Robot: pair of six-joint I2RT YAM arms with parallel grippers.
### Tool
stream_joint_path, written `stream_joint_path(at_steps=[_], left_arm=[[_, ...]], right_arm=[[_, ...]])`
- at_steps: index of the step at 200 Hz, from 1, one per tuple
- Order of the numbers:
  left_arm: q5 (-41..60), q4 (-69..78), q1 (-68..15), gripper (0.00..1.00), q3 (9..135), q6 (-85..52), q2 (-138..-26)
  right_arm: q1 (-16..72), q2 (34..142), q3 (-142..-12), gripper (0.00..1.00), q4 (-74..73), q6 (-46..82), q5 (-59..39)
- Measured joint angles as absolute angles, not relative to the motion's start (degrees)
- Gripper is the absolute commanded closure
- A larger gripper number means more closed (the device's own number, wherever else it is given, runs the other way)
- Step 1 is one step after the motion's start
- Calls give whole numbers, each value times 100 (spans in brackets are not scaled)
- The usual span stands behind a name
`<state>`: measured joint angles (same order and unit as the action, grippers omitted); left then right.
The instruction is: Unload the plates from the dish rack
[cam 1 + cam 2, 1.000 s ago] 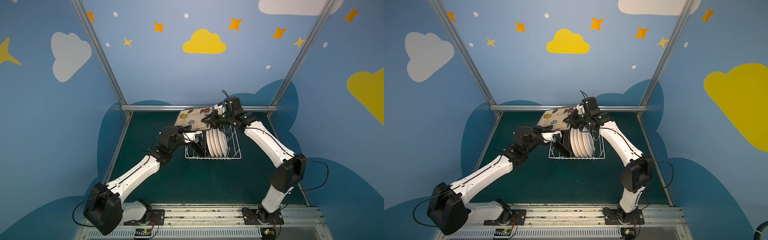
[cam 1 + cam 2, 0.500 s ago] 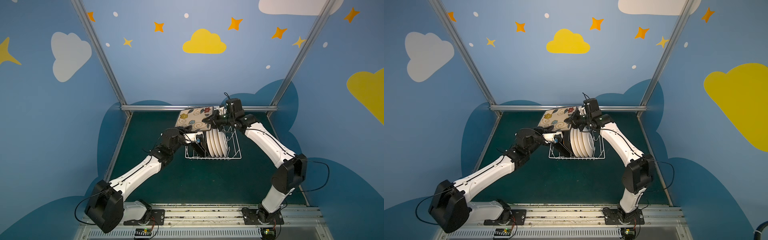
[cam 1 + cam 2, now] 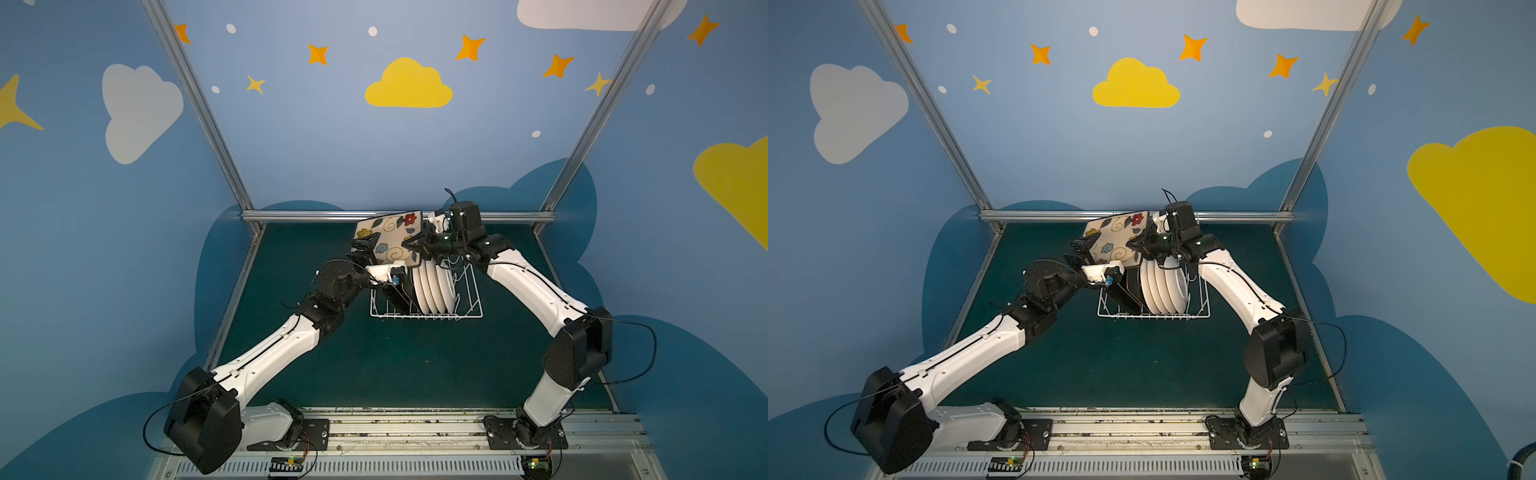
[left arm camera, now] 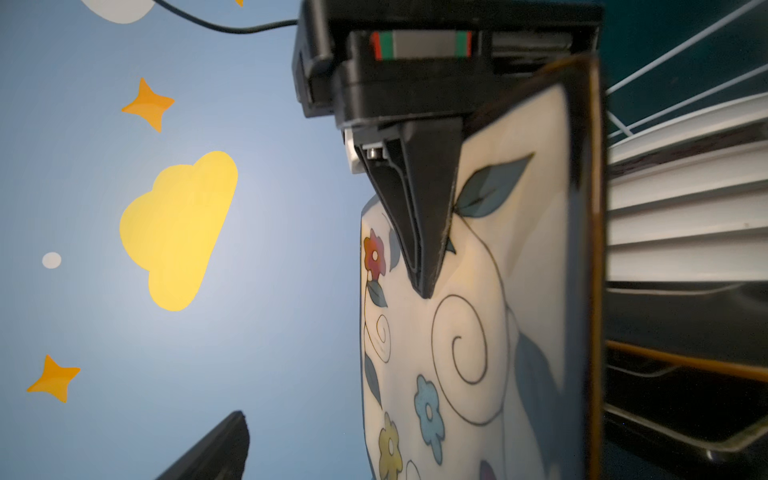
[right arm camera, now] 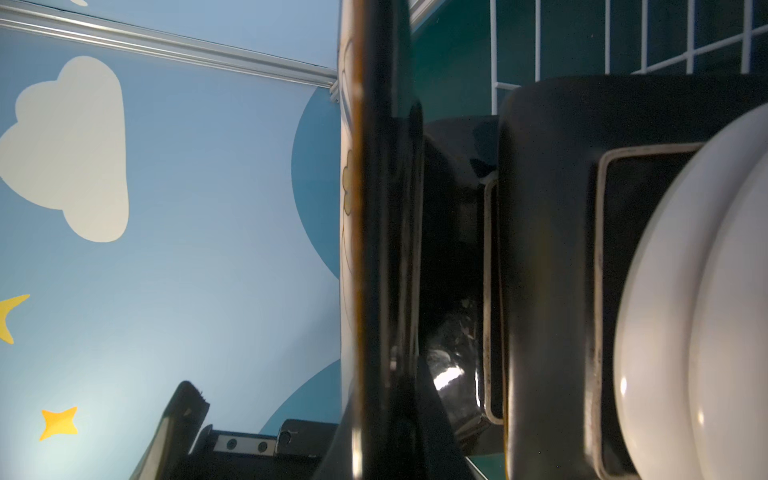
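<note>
**One floral plate aloft, six in the rack**

We found the floral square plate [image 3: 390,239] lifted clear of the white wire dish rack [image 3: 465,316]. It was tilted with its cream face up, above the rack's far left corner. The right jaws were clamped on its right edge. In the left wrist view one right finger [image 4: 419,232] lay flat on the painted face.

The left jaws stood spread wide at the plate's near left corner. One left finger [image 4: 208,449] was well apart from the face, with the blue wall [image 4: 270,249] showing between them. The right wrist view gave the same gap beside the plate, seen there edge-on [image 5: 365,249]. Whether the lower left finger touched the black underside we could not tell.

Inside the rack, two square plates [image 3: 397,297] with black backs stood on edge at the left end. Just beside them four round white plates [image 3: 432,286] stood upright in a row, rims close together. The rack sat on the green worktop [image 3: 415,365], toward its far side, between the two arms.
</note>
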<state>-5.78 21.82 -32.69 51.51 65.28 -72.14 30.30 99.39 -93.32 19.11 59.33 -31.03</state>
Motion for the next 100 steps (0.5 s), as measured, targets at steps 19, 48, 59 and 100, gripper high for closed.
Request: stream_joint_path(at_steps=[19, 48, 59, 100], left_arm=[[-556, 2075, -3269, 1, 5151, 6379, -7048], [-416, 1636, -3269, 1, 5151, 6020, -6622], [-338, 1433, -3269, 1, 5151, 5883, -6418], [-176, 801, -3203, 1, 5013, 5155, -5804]], right_arm=[[2974, 9939, -9330, 100, 1789, 5920, -3120], [2821, 9939, -9330, 100, 1592, 5911, -3166], [2724, 9939, -9330, 100, 1529, 5913, -3164], [2335, 9939, -9330, 100, 1328, 5918, -3162]])
